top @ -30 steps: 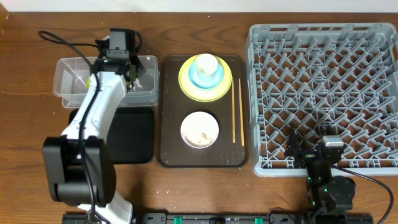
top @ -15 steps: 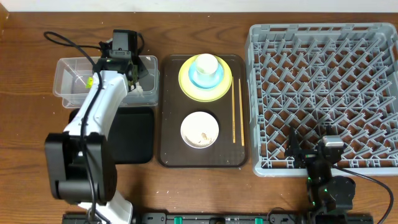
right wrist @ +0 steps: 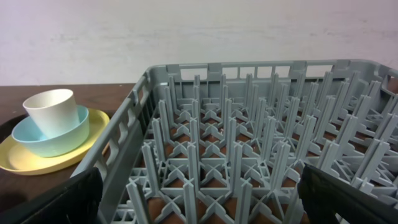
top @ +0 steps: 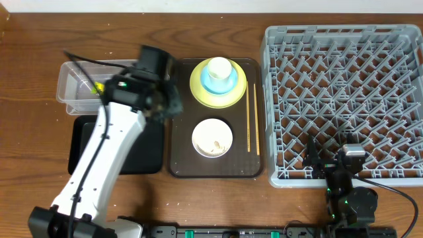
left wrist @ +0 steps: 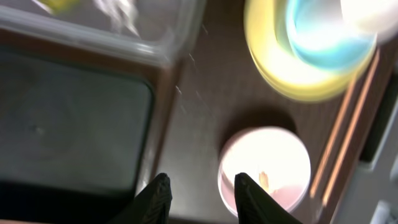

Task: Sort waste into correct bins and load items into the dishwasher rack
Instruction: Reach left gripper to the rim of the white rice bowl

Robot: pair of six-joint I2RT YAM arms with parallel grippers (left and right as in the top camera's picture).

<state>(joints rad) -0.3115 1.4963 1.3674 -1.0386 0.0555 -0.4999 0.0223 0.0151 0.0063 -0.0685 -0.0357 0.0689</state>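
Well, the left gripper (left wrist: pixel 202 196) hangs over the left edge of the brown tray (top: pixel 178 152), its jaws parted a little with nothing between them. It is blurred from above, so the wrist view shows this better.

On the far end of the tray sits the yellow plate (top: pixel 198 89), with the blue bowl (top: pixel 208 84) on it and the cup (top: pixel 219 68) standing in the bowl. On the near end of the tray is the white bowl (top: pixel 212 137), with a few scraps (top: pixel 216 143) lying in its bottom. The chopsticks (top: pixel 252 122) lie side by side along the tray's right edge, pointing away from the robot.

Just left of the tray, at its far end, is the clear tub (top: pixel 76 82), and the yellow-green wrapper (top: pixel 99 86) lies inside it. Something white lies in there too, too smeared to name. The black tray (top: pixel 149 152) lies beside the brown tray's near left side, partly under the arm.

Right of the tray stands the rack (top: pixel 344 92), with no dishes in it. The right gripper (right wrist: pixel 202 205) rests at the rack's near edge with its jaws spread wide and nothing held.
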